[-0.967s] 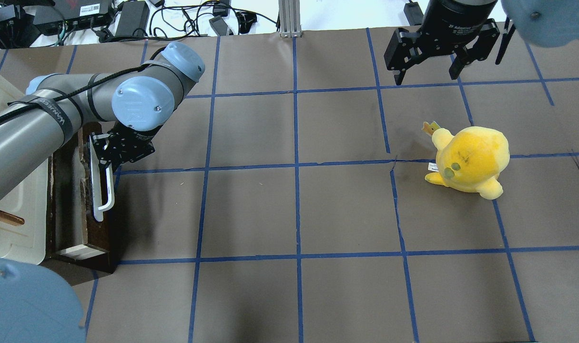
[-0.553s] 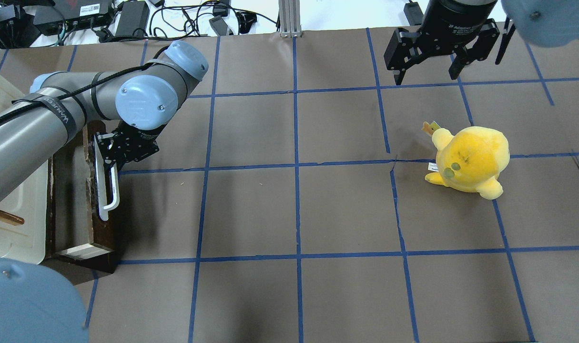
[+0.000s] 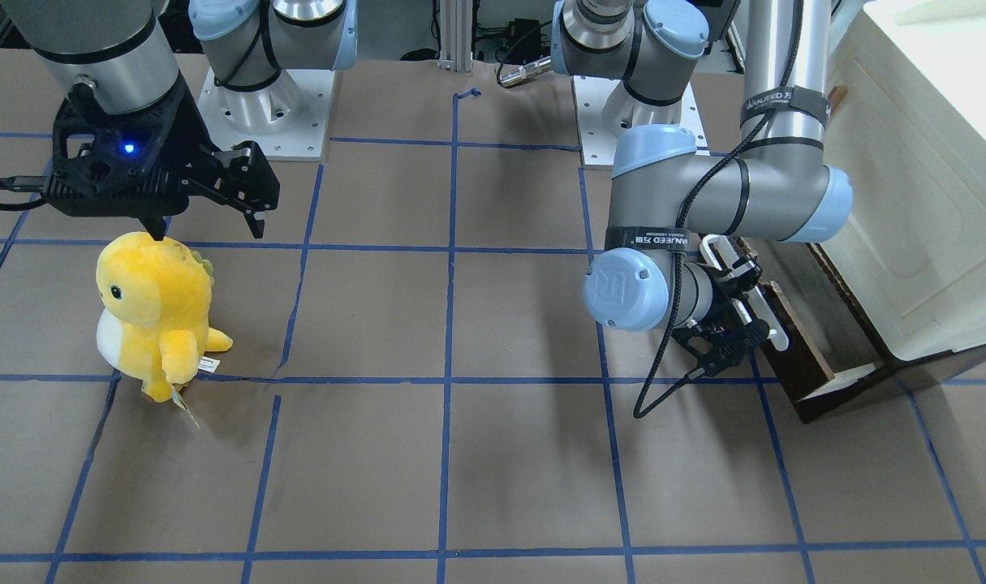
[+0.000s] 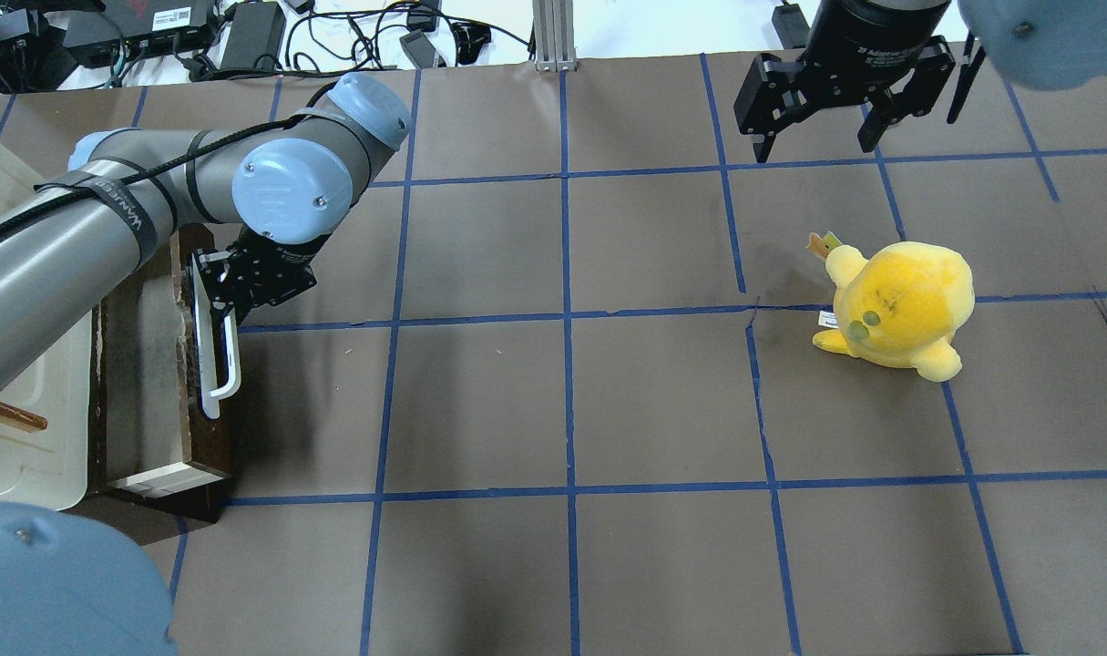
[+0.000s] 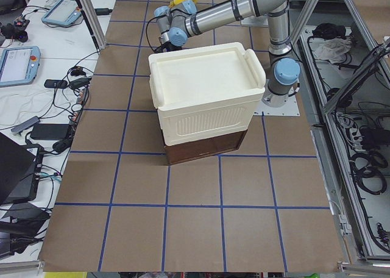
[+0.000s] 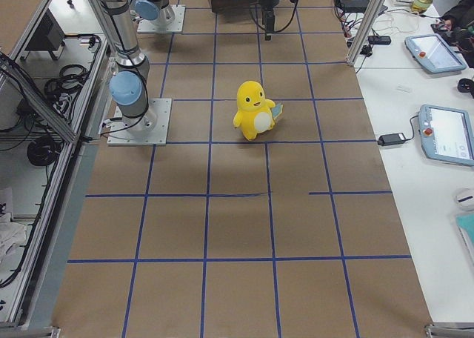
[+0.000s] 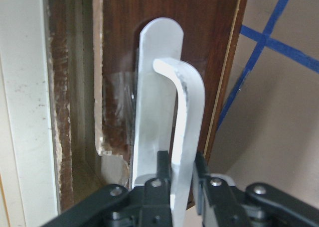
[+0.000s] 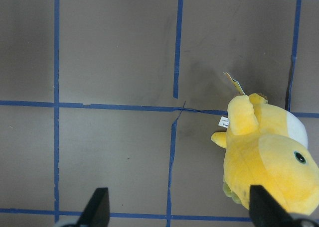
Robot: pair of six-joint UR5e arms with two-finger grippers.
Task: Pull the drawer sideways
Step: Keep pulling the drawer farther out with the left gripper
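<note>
The drawer (image 4: 143, 383) has a dark brown front (image 7: 209, 48) and a long white bar handle (image 4: 232, 360), and stands partly out of the cream-white cabinet (image 3: 923, 203) at the table's left edge. My left gripper (image 4: 223, 308) is shut on the handle's upper end. The left wrist view shows its fingers (image 7: 162, 168) pinching the bar (image 7: 187, 102). In the front view the left gripper (image 3: 740, 304) sits at the drawer front (image 3: 797, 345). My right gripper (image 4: 822, 128) hangs open and empty over the far right of the table.
A yellow plush toy (image 4: 899, 305) stands on the right half of the table, below the right gripper (image 3: 204, 219). It also shows in the right wrist view (image 8: 269, 157). Cables and power supplies (image 4: 252, 32) lie beyond the far edge. Blue tape lines grid the brown mat.
My left gripper has moved right, away from the cabinet, holding the handle. The drawer has slid farther out with it. The right arm and the plush toy have not moved.
</note>
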